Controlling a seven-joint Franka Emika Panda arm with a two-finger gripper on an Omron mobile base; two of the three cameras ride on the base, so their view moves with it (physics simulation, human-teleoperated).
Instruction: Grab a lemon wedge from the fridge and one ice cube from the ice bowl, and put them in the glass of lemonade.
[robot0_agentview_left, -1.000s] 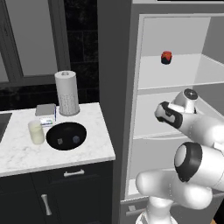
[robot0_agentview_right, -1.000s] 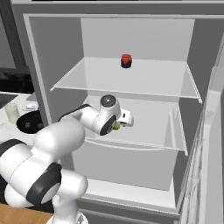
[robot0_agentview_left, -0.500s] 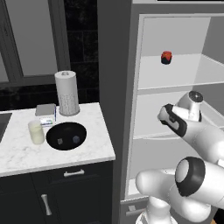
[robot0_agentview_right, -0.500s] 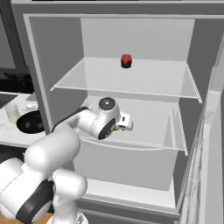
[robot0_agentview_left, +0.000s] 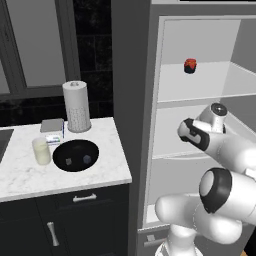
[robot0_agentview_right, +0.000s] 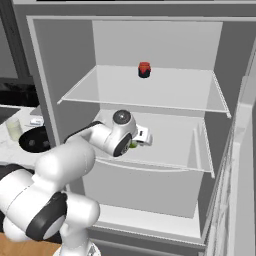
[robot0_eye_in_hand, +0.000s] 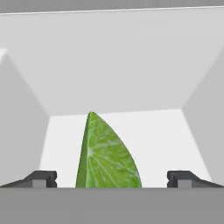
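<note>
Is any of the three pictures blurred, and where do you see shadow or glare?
Hand view: the green-yellow lemon wedge looks soft, slightly blurred. Left base view: sharp, a faint sheen on the glossy black bowl. Right base view: even light, no glare, soft shading inside the grey fridge.

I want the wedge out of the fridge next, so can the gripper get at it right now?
Probably yes: the lemon wedge stands between the open gripper's jaws, on the fridge shelf, with nothing between them.
</note>
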